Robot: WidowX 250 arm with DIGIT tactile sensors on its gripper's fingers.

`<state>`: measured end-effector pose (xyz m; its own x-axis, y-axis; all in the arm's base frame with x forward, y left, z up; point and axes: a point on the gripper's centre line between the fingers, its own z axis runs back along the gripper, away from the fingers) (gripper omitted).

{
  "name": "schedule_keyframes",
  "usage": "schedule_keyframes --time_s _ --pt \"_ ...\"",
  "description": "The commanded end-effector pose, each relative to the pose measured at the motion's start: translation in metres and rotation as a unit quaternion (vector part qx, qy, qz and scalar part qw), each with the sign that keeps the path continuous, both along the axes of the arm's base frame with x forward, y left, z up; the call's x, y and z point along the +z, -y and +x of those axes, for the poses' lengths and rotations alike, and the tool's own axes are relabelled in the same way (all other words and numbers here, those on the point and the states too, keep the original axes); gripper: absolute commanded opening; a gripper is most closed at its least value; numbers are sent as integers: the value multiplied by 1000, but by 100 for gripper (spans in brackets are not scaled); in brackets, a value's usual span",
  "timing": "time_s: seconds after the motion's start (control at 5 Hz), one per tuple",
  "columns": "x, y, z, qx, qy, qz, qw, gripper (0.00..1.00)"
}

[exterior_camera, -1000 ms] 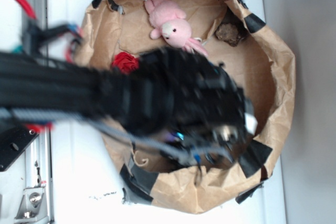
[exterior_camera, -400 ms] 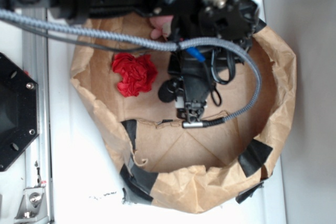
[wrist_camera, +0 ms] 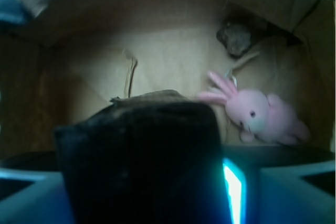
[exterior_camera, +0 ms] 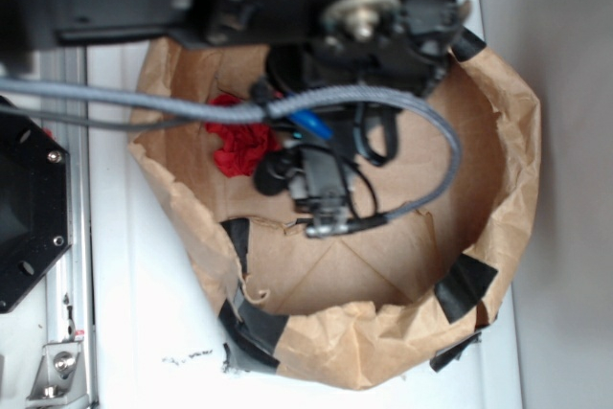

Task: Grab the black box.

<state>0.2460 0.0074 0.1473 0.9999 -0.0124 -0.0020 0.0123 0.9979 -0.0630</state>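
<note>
black box point(wrist_camera: 139, 156) fills the lower middle of the wrist view, sitting between the two blurred hand point(wrist_camera: 157, 192) fingers at the frame's bottom corners. looks gripped rather than just framed, but the view is dark and soft, so treat that as a judgement. hand reads as closed on the box.

box itself: dark, dull-glossy, roughly square, rounded top edge, a few pale scuffs on the face. a cyan glow shows at its right side, likely a light on the hand.

from the exterior view the box can't be seen; the arm and hand point(exterior_camera: 321, 189) cover it, hanging over the inside of the brown paper nest point(exterior_camera: 498, 141).

to do this step well: keep the squeeze steady, lift straight up, don't drag sideways into the paper wall. box is flat and smooth, so a shallow pinch could slip; check it stays centred between the fingers while rising. watch the grey cable point(exterior_camera: 421, 131) looped near the hand.

nearby: pink plush rabbit point(wrist_camera: 257, 116) just right of the box, brown rock-like lump point(wrist_camera: 236, 38) further back, red crumpled thing point(exterior_camera: 239, 146) beside the hand in the exterior view. nest sits on the white tabletop point(exterior_camera: 144, 332).
</note>
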Motion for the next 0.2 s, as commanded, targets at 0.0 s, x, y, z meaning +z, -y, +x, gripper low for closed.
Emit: schedule_keyframes --time_s 0.0 --pt "6 5 -4 14 31 6 999 0"
